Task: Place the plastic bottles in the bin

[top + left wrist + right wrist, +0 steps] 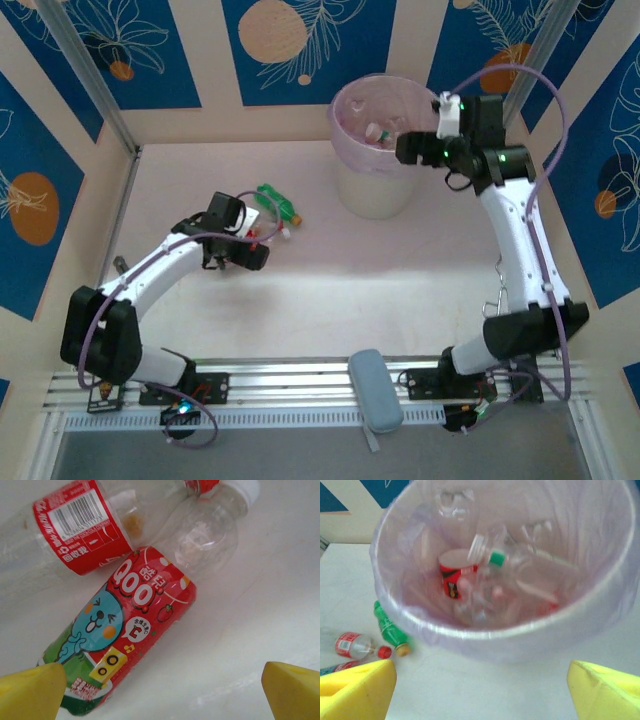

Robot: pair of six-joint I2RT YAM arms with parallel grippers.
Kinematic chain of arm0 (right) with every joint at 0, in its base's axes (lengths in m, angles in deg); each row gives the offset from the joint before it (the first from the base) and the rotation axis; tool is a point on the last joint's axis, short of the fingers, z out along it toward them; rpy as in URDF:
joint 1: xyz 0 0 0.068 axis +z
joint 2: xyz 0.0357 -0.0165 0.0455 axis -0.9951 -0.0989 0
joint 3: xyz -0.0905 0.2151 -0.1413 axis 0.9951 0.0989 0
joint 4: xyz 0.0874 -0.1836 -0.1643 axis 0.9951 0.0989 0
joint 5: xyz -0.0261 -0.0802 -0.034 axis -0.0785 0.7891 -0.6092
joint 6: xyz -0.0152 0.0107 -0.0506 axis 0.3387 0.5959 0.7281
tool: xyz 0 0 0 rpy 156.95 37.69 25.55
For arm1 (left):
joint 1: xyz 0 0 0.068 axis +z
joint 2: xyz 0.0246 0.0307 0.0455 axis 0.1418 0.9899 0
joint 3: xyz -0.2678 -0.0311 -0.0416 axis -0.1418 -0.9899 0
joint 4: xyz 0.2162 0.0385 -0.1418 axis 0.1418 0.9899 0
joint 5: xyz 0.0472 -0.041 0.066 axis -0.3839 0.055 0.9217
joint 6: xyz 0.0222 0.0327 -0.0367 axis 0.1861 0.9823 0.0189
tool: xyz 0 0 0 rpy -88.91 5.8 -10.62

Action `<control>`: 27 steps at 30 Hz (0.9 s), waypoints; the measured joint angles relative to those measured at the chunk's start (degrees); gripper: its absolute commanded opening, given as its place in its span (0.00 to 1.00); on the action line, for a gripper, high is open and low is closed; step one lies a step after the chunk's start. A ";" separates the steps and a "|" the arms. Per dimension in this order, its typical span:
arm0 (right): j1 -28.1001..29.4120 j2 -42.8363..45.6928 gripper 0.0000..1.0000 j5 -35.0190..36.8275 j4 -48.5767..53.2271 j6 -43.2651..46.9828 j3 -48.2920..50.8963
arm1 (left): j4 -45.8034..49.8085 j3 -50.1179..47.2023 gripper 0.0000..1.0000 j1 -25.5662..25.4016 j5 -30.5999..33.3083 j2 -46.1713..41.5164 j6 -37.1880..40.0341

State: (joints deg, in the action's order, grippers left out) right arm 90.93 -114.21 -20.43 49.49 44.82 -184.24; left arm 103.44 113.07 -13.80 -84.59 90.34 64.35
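Clear plastic bottle [131,630] below the left gripper [162,690] is gleaming, label glossy. The bin liner [495,635] is looking thin, translucent.

I saw the round white bin lined with a pale lilac bag [375,195] at the far side of the pale table [400,270], its mouth wide open above a heap of clear plastic bottles [485,585]. Bare tabletop lay around it. Between my left gripper's [160,680] spread fingers, a red-labelled Qoo bottle [130,630] touched another red-labelled clear bottle [80,530]; its other side was free.
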 measured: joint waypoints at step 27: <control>-12.66 26.51 0.88 -15.69 -2.43 -9.03 34.64 | 2.73 3.72 0.95 -0.61 -10.03 12.37 3.67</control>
State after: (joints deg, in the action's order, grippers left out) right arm 78.28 -87.69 -36.13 47.07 35.79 -149.60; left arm 106.17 116.79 -14.42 -94.62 102.71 68.02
